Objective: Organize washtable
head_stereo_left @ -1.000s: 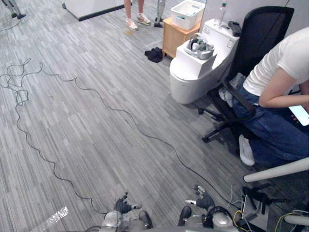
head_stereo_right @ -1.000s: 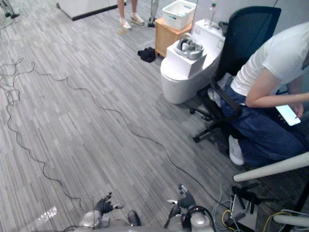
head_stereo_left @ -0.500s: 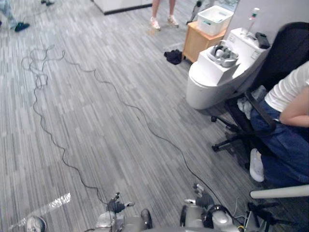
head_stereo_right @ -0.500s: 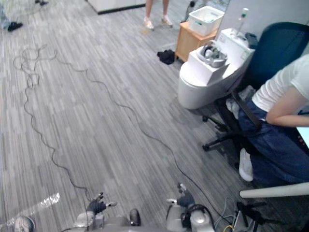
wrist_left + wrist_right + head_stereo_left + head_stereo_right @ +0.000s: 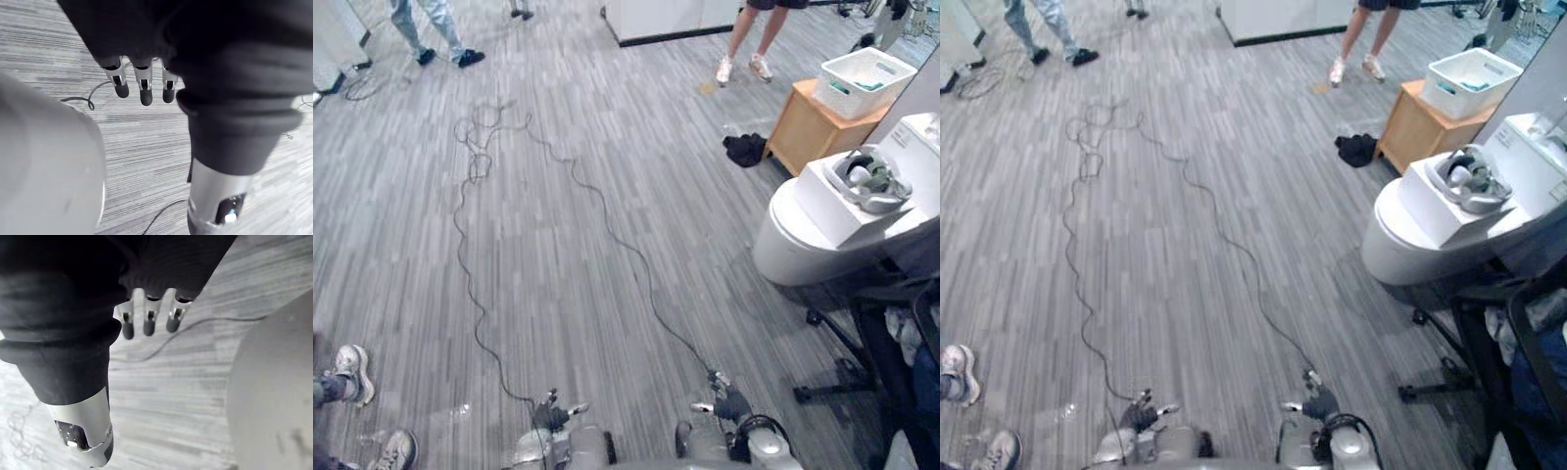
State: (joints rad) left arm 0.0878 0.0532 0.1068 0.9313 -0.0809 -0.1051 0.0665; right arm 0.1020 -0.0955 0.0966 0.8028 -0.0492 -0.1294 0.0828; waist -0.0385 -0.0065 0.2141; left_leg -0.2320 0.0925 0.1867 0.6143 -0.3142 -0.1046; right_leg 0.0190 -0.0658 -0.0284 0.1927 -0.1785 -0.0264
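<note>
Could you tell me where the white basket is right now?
The white basket sits at the upper right of the left eye view, atop the wooden cabinet, just beyond the toilet.

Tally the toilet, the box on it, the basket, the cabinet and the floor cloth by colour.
White: 3 (toilet, box, basket)
Wood brown: 1 (cabinet)
Black: 1 (cloth)
Total: 5

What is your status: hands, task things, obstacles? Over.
Left hand and right hand open, holding nothing. White basket on wooden cabinet, far right. Toilet nearer, right; person's shoes left.
</note>
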